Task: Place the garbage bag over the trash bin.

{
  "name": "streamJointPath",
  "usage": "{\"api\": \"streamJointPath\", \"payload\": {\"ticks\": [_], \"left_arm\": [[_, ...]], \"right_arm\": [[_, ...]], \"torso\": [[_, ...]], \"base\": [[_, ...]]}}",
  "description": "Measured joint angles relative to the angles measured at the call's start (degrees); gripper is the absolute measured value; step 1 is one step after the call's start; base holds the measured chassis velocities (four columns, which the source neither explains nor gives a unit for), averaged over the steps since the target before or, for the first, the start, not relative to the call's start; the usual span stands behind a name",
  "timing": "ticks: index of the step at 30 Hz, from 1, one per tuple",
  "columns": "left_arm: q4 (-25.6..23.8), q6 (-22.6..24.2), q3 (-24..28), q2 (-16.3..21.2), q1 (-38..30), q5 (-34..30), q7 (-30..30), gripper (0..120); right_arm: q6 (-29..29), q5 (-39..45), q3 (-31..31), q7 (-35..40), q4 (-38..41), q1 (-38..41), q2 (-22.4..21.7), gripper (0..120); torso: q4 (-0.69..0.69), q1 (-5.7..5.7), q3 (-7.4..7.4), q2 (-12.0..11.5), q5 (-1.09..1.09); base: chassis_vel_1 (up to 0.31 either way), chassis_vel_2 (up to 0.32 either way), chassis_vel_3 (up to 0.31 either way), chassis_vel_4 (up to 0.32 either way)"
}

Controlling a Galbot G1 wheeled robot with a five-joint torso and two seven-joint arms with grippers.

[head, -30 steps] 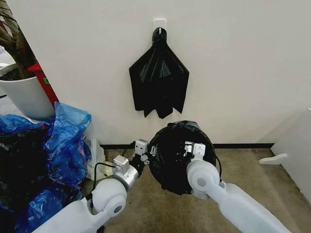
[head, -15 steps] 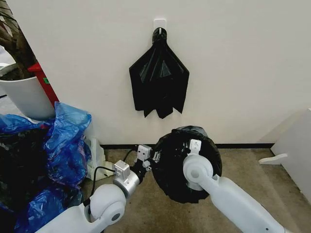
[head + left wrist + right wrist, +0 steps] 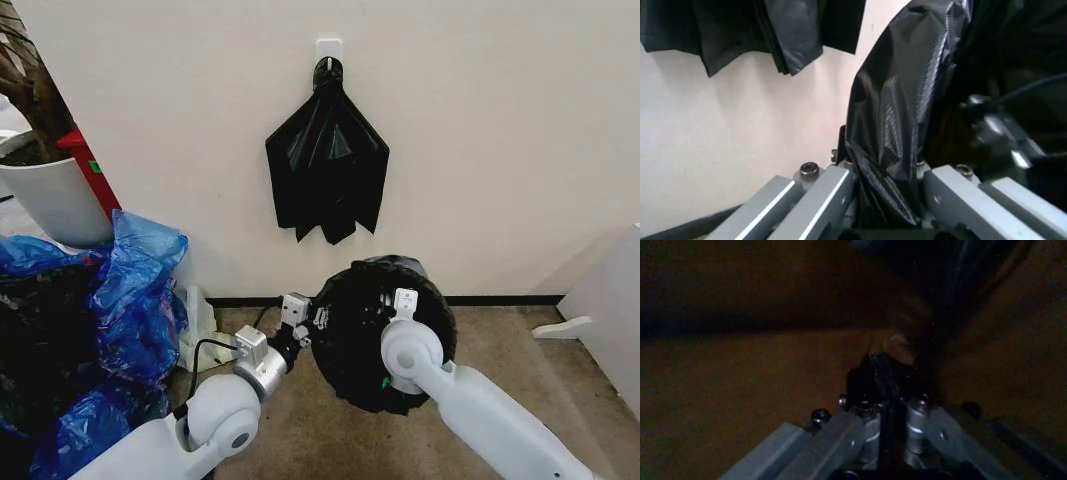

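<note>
The garbage bag [image 3: 383, 340], pinched by the left gripper [image 3: 312, 322] and right gripper [image 3: 888, 390], is being stretched; lowering over the trash bin likely follows.

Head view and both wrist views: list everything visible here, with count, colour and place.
garbage bag: one, glossy black, stretched open on the floor by the wall
hanging bag bundle: one, black, on a white wall hook
blue bags: several, translucent, piled at left
planter pot: one, white, behind the blue bags
left hand: one, grey, shut on the bag's left edge
right hand: one, white, inside the bag's opening
</note>
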Motion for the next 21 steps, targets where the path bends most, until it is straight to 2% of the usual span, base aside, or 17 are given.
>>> {"api": "streamJointPath", "payload": {"ticks": [8, 21], "left_arm": [[0.0, -0.1, 0.0, -0.1, 0.4, 0.8, 0.0, 1], [-2.9, 0.3, -1.0, 0.4, 1.0, -0.7, -0.2, 1]], "right_arm": [[-0.1, 4.3, -2.1, 2.6, 2.2, 0.0, -0.9, 0], [-0.4, -0.8, -2.2, 0.3, -3.9, -1.0, 1.5, 0]], "torso": [[0.01, 0.0, 0.0, 0.0, 0.0], [0.01, 0.0, 0.0, 0.0, 0.0]], "base": [[0.0, 0.0, 0.0, 0.0], [0.0, 0.0, 0.0, 0.0]]}}
